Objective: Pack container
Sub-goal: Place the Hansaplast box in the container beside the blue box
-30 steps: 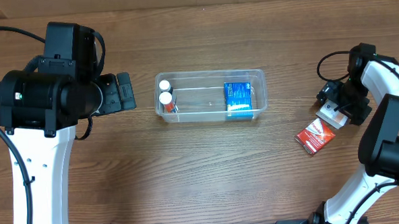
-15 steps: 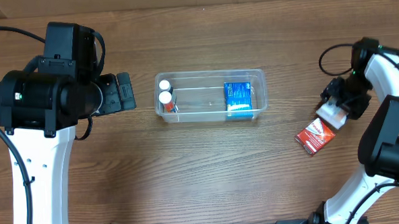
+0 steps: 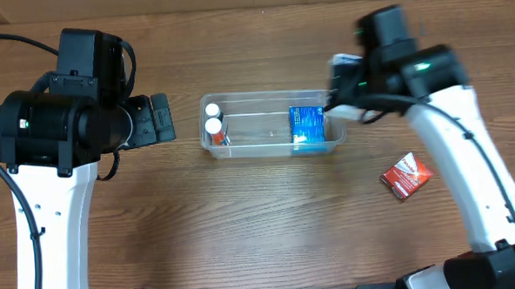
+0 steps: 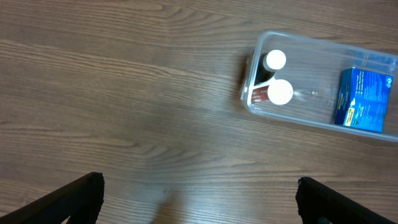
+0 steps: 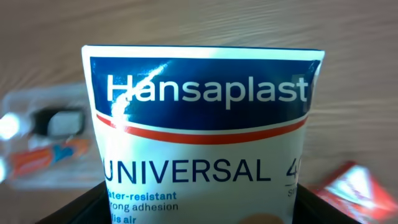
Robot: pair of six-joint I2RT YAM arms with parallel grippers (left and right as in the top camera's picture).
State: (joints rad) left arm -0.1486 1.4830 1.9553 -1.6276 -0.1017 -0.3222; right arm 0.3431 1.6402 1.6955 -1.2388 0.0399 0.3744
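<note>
Right gripper (image 3: 349, 88) clamped the Hansaplast box (image 5: 205, 124); the container (image 3: 255, 95) lay just beneath and beside it. Release was best made lower, past the blue box (image 3: 306, 125), over bare floor. Left gripper (image 3: 162, 120) gaped empty.

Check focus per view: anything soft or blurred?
Overhead: sharp across the container, right arm slightly smeared. Left wrist: table grain crisp. Right wrist: Hansaplast box sharp, red packet and everything else behind it blurred.
</note>
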